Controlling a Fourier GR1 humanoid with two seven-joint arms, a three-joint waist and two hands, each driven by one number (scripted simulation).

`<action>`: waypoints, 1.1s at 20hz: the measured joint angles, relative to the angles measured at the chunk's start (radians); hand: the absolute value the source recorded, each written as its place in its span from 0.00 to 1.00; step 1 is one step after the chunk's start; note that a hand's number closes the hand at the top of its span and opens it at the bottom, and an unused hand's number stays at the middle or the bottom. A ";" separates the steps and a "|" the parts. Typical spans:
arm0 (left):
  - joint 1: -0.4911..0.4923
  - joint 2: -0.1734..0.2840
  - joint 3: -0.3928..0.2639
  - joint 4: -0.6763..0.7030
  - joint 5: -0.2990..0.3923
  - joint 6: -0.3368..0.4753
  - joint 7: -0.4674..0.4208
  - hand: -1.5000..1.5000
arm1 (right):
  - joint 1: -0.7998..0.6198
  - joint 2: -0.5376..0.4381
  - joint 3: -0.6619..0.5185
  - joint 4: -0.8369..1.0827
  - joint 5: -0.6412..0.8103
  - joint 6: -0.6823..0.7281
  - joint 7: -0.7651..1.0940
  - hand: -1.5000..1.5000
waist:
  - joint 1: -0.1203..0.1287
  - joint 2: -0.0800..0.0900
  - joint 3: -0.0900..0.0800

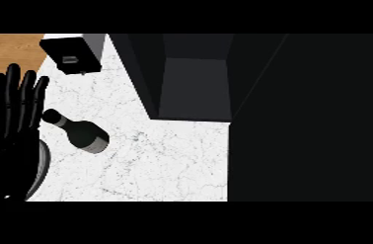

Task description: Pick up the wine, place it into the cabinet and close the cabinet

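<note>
**A:** Head view, quick one. What have you got?

**B:** I see my left hand (pixel 20 107) at the left edge, fingers (pixel 29 90) straight and a bit apart, pointing up, holding nothing. It looks to be resting. My right hand isn't in view at all.

**A:** Wine?

**B:** The wine bottle (pixel 82 132) stands on the white marble table (pixel 167 159), just right of the left hand, neck tipped toward the fingers as seen from above. I can't tell if it touches them. The cabinet (pixel 193 85) is open further right, its dark inside facing me, well apart from the bottle.

**A:** Anything else?

**B:** A small dark box-like appliance (pixel 71 55) at upper left, and a curved dark rim (pixel 40 169) by my wrist; can't tell what that is. The right side is all black, probably the cabinet door.

**A:** Risks?

**B:** Nothing's grasped yet, I'd say. If I sweep the left hand sideways, straight fingers could knock the bottle over, and it would roll. A grip on the narrow neck could let it swing. And that black mass hides the right hand, so carrying toward the cabinet blind could clip the wall or door edge.
</note>
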 measured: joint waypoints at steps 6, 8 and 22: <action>0.044 -0.065 -0.036 0.038 -0.139 0.117 -0.017 0.00 | 0.097 0.012 0.029 -0.071 0.002 0.013 -0.010 0.00 | -0.024 0.006 0.029; 0.044 -0.086 -0.057 0.072 -0.072 0.173 0.008 0.00 | 0.132 0.006 0.073 -0.080 -0.028 0.054 0.016 0.00 | -0.032 0.008 0.031; -0.067 -0.117 -0.326 0.034 -0.127 0.520 0.237 0.00 | 0.198 -0.022 0.158 -0.347 -0.094 0.091 0.325 0.00 | -0.028 0.008 0.036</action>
